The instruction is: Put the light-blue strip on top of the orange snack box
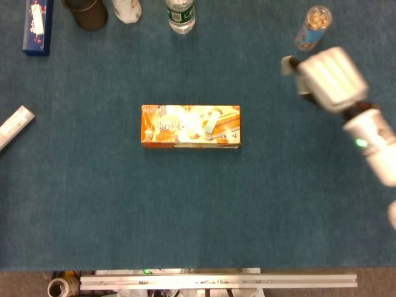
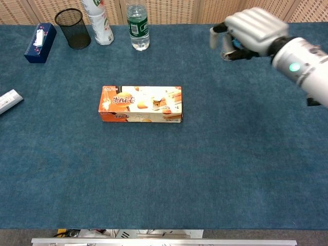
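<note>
The orange snack box (image 1: pixel 185 126) lies flat in the middle of the blue table; the chest view shows the same orange snack box (image 2: pixel 133 104). The light-blue strip (image 1: pixel 211 122) rests on the box's top near its right end, nothing touching it. My right hand (image 1: pixel 328 77) is raised well off to the right and further back, blurred, with the thumb apart from the curled fingers and nothing in it. In the chest view this right hand (image 2: pixel 251 33) hovers in front of a clear jar. My left hand is out of both views.
Along the far edge stand a dark-blue box (image 1: pixel 37 25), a black mesh cup (image 1: pixel 86 12), a white bottle (image 1: pixel 127 9), a water bottle (image 1: pixel 180 15) and a clear snack jar (image 1: pixel 312 28). A white tube (image 1: pixel 15 124) lies at the left edge.
</note>
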